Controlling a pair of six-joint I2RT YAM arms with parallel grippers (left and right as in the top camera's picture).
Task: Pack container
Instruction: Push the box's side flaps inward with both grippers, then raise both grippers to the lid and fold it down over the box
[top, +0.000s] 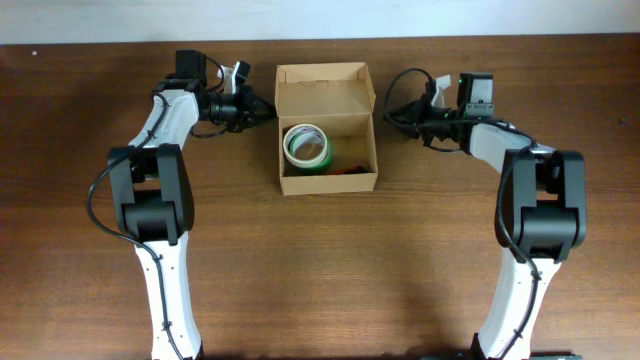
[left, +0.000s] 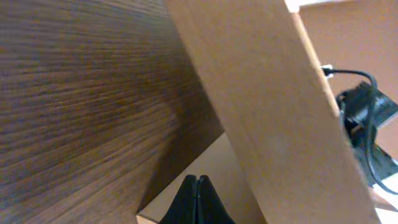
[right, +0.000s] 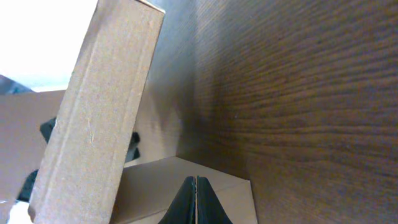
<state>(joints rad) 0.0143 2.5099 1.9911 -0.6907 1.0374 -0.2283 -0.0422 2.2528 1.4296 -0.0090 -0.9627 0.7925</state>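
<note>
The container is a tan cardboard box at the middle back of the table, its hinged lid standing open at the far side. Inside lie a white-and-green tape roll and a small dark and red item. My left gripper is shut at the box's left side, near the lid. My right gripper is shut at the box's right side. In the left wrist view the shut jaws point at cardboard. In the right wrist view the shut jaws point at cardboard.
The dark wooden table stretches toward the front. Both arm bases stand at the front left and front right. Black cables loop near the right wrist.
</note>
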